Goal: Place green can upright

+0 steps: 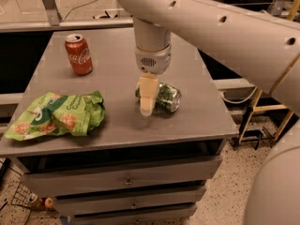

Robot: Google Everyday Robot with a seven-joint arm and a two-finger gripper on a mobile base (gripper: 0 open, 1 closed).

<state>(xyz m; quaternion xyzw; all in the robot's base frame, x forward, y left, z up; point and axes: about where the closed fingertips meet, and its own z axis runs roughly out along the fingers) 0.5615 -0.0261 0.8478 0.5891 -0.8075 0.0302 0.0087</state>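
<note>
Your gripper (146, 108) hangs straight down over the middle of the bench (201, 86), its tip low in front of the green can (168, 97). The can lies on its side right behind it. From this angle you cannot tell whether the gripper is spread or closed, nor whether it touches the can.

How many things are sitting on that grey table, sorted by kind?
Cans: 2, the red can standing upright and the green can lying on its side.
Snack bags: 1, the green snack bag.
Total: 3 on the table.
The gripper is not counted; it hangs low just in front of the green can, hiding part of it.
</note>
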